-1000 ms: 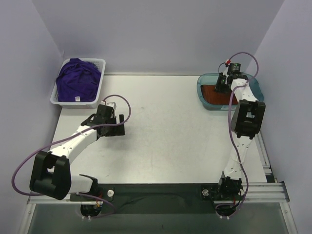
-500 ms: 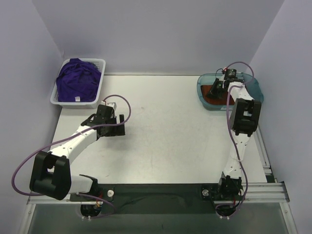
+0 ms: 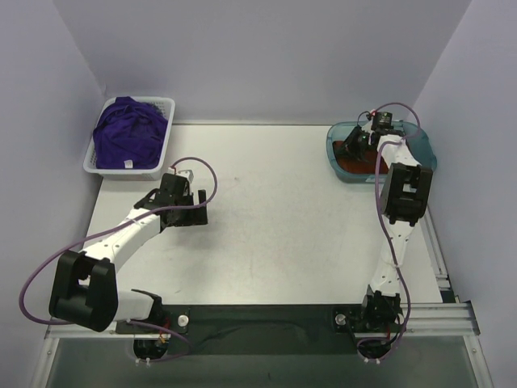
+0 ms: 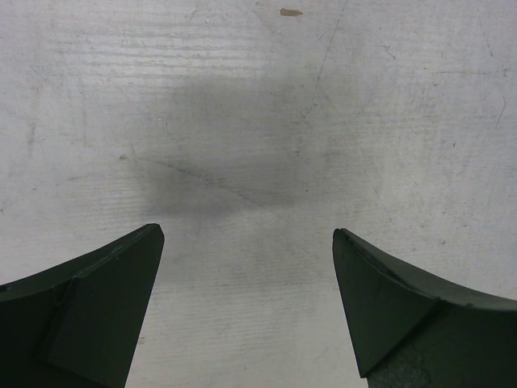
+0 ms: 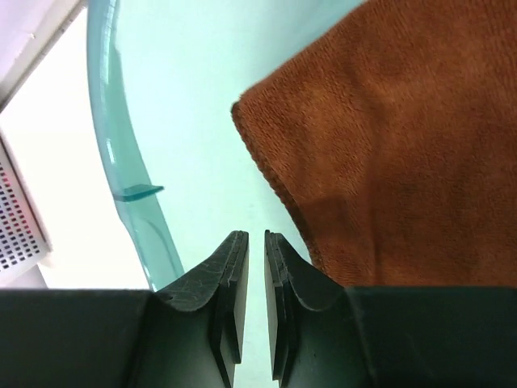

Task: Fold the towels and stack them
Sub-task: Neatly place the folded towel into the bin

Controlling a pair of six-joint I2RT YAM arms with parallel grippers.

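A folded rust-orange towel (image 5: 404, 137) lies inside the teal tray (image 3: 333, 153) at the back right; it shows dark orange (image 3: 354, 164) from above. My right gripper (image 5: 256, 236) hangs over the tray floor just left of the towel's corner. Its jaws are almost together with only a thin gap and nothing between them, and it shows as a dark shape (image 3: 354, 146) from above. Purple towels (image 3: 129, 133) are heaped in the white basket (image 3: 164, 103) at the back left. My left gripper (image 4: 249, 242) stands wide open over bare table, below the basket (image 3: 191, 212).
The tray's curved teal wall (image 5: 121, 153) rises left of my right fingers. Lilac walls enclose the table on three sides. The white tabletop (image 3: 275, 210) stretches between the two arms. A rail runs along the right edge (image 3: 440, 267).
My right gripper has shifted a little left over the tray and away from the towel. The left arm has not moved.
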